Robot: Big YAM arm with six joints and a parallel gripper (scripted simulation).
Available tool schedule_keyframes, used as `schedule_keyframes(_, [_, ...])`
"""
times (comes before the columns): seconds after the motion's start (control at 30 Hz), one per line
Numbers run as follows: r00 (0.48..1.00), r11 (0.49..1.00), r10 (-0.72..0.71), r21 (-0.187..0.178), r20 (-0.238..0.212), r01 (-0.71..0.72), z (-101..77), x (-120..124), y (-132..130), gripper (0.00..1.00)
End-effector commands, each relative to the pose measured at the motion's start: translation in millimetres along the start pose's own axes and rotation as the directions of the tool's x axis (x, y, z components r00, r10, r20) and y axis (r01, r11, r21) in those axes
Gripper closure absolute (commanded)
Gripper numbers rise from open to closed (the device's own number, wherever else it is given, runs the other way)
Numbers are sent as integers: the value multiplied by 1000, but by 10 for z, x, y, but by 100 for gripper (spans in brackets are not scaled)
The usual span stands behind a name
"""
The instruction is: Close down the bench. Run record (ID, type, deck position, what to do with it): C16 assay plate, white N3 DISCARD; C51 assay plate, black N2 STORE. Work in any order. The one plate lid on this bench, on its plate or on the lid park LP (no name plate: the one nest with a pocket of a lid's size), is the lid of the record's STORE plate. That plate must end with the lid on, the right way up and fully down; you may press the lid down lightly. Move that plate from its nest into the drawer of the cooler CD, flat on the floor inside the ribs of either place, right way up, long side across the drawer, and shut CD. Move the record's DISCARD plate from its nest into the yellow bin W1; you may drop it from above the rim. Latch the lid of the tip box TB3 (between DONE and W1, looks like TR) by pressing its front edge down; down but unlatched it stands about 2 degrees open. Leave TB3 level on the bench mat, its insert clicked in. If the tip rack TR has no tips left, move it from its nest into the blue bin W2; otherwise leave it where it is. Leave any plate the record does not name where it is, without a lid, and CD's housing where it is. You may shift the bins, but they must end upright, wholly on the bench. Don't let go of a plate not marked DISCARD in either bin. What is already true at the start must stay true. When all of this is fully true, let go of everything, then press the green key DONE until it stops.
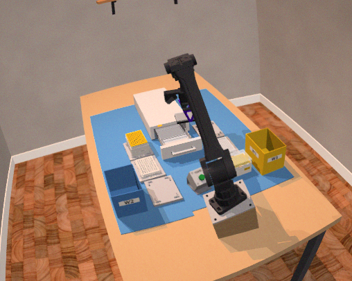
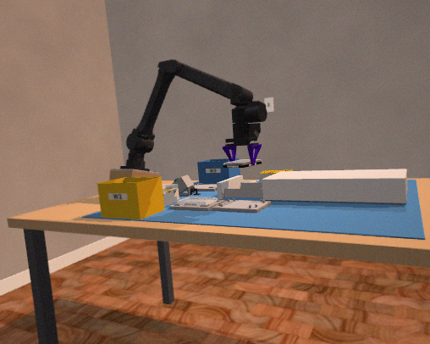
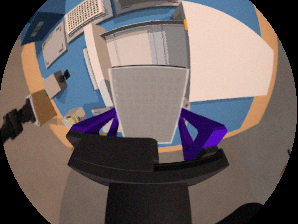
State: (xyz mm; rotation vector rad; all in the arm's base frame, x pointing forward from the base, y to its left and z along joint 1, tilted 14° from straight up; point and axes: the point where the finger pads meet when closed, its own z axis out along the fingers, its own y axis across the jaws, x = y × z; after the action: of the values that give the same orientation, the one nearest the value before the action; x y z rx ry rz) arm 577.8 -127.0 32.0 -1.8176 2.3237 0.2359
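While clamped flat between the hand's (image 2: 242,158) fingers, lidded plate (image 2: 241,163) above open drawer (image 2: 229,186).

Wooden bench (image 1: 183,252) on dark legs, with a blue mat (image 1: 110,128) over most of its top. On the mat: white cooler (image 1: 152,107) with its drawer (image 1: 179,149) pulled open, yellow-topped tip rack (image 1: 136,139) on a nest, a white plate (image 1: 147,167) just in front of it, then a bare nest (image 1: 163,189). Blue bin W2 (image 1: 125,190) at the mat's left edge, yellow bin W1 (image 1: 266,152) at the right (both upright). Tip box (image 1: 242,162) beside W1, green key (image 1: 201,177) near the arm's grey pedestal (image 1: 245,221).
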Motion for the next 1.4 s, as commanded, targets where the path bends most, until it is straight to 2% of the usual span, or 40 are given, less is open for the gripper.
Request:
schedule_keyframes(0.0, [983,981,-181,64,-11,182,-288,-222,-73,100])
schedule_keyframes(0.27, [983,982,-181,62,-10,181,-282,-368,0,100])
schedule_keyframes(0.3, [987,981,-158,111,-17,159,-495,-262,-166,100])
schedule_keyframes(0.37, [988,986,-152,66,-8,152,-291,-395,28,100])
schedule_keyframes(0.43, [987,986,-158,56,-6,158,-277,-488,75,100])
schedule_keyframes(0.6, [987,984,-161,70,-7,161,-300,-617,89,100])
schedule_keyframes(0.7, [987,986,-158,58,-5,158,-271,-681,163,100])
schedule_keyframes(0.83, [987,984,-161,70,-6,161,-293,-737,148,100])
schedule_keyframes(0.87, [990,986,-139,95,-8,140,-424,-641,58,100])
schedule_keyframes(0.9, [989,987,-149,64,-5,149,-283,-731,195,100])
schedule_keyframes(1.0, [987,986,-158,58,-4,158,-266,-867,248,100])
schedule_keyframes(1.03, [986,982,-165,88,-6,165,-381,-910,129,100])
schedule_keyframes(1.07, [986,981,-168,98,-7,168,-423,-926,87,100])
schedule_keyframes(1.2, [990,984,-143,106,-8,143,-488,-767,48,100])
schedule_keyframes(1.37, [988,983,-156,95,-8,156,-418,-806,46,100])
